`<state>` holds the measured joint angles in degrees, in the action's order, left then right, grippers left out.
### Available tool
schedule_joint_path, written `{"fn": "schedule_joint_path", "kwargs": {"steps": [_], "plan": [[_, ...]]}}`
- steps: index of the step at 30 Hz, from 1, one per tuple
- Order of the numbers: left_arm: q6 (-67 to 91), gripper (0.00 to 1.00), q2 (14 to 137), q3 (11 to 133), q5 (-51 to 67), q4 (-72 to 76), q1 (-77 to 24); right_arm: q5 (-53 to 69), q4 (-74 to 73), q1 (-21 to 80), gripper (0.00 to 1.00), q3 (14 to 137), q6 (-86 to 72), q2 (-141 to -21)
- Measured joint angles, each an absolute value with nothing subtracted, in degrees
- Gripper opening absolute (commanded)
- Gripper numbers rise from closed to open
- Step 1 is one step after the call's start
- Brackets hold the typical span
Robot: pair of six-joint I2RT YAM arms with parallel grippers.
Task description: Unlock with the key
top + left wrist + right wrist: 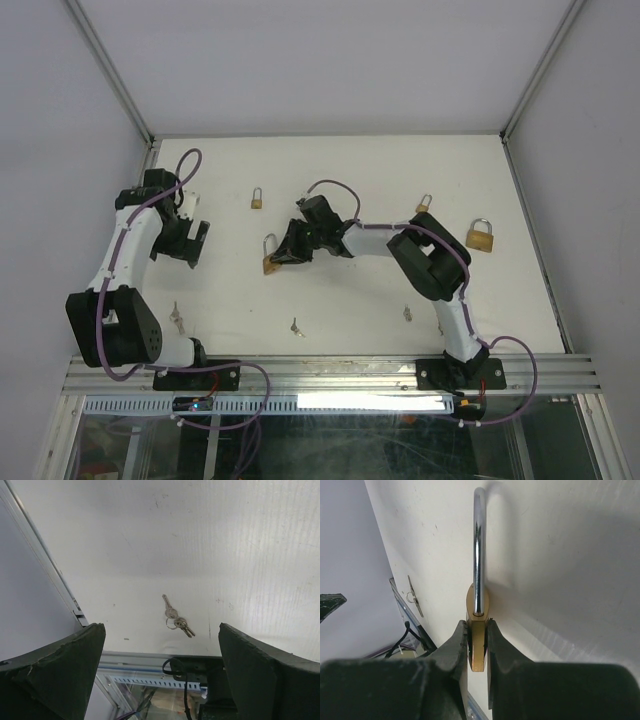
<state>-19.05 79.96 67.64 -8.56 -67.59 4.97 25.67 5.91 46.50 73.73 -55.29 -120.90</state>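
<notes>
1. Brass padlock with a chrome shackle (pixel 478 652) sits left of centre in the overhead view on the white table (pixel 350 180). It fills the middle of the right wrist view, seen edge-on, so I cannot tell whether the shackle is latched.
2. Right gripper (pixel 477 626) is narrowed onto the padlock's brass body, one finger on each flat face, with the shackle pointing away from the wrist.
3. Left gripper (pixel 161 628) stands wide and holds nothing, at the left of the overhead view.
4. Small silver keys on a ring (pixel 176 620) lie flat on the table at the centre of the left wrist view, beyond the spread fingers and untouched.
5. Done so far, by my reading: the lock is steadied.
6. Left to do: pick up a key, seat it in the keyhole, and turn it until the shackle frees. That is most of the task.
7. Three other brass padlocks (pixel 481 237) and loose keys (pixel 296 327) lie apart across the table. Which key fits cannot be told.
</notes>
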Motion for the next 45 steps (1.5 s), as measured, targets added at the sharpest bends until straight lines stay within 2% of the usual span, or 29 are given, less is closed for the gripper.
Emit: {"fn": "schedule_joint_path", "kwargs": {"steps": [5, 6, 17, 18, 19, 20, 25, 29, 36, 41, 45], "plan": [[-20.2, 0.99, 78.7, 63.4, -10.7, -65.2, 5.0, 24.3, 4.4, 46.9, 0.0, 74.6, -57.2, -121.0], [-20.6, 0.99, 78.3, 61.6, -11.1, -64.9, 5.0, 24.1, 4.0, 46.9, 0.03, 74.9, -57.4, -121.1], [-21.2, 0.98, 78.1, 53.5, -15.1, -65.3, 5.3, 22.3, -0.3, 47.1, 0.56, 75.5, -58.6, -121.3], [-21.2, 0.98, 78.1, 53.4, -15.2, -65.7, 5.4, 22.3, -0.3, 47.1, 0.71, 75.6, -58.6, -121.1], [-21.0, 0.96, 78.1, 53.4, -15.4, -66.2, 5.4, 22.3, -0.1, 47.1, 0.79, 75.6, -58.5, -120.9], [-20.9, 0.92, 78.1, 53.3, -15.4, -66.4, 5.8, 22.6, 0.4, 47.1, 0.98, 75.5, -58.8, -120.6], [-20.4, 0.6, 79.6, 50.2, -16.4, -66.6, 11.2, 18.9, -2.9, 47.5, 1.0, 75.2, -55.2, -117.1], [-21.0, 0.57, 81.4, 47.8, -14.7, -66.8, 16.8, 17.5, -7.4, 47.5, 1.0, 75.8, -51.3, -116.0], [-21.9, 0.58, 81.7, 47.2, -8.1, -66.0, 16.9, 14.9, -15.2, 48.1, 1.0, 79.6, -45.4, -116.0], [-22.2, 0.51, 84.8, 46.7, -6.9, -65.2, 17.0, 13.8, -16.5, 48.7, 1.0, 79.7, -44.4, -115.0], [-22.9, 0.4, 87.4, 46.7, -6.9, -64.4, 17.0, 12.9, -16.8, 49.2, 1.0, 79.7, -43.9, -113.0]]}}
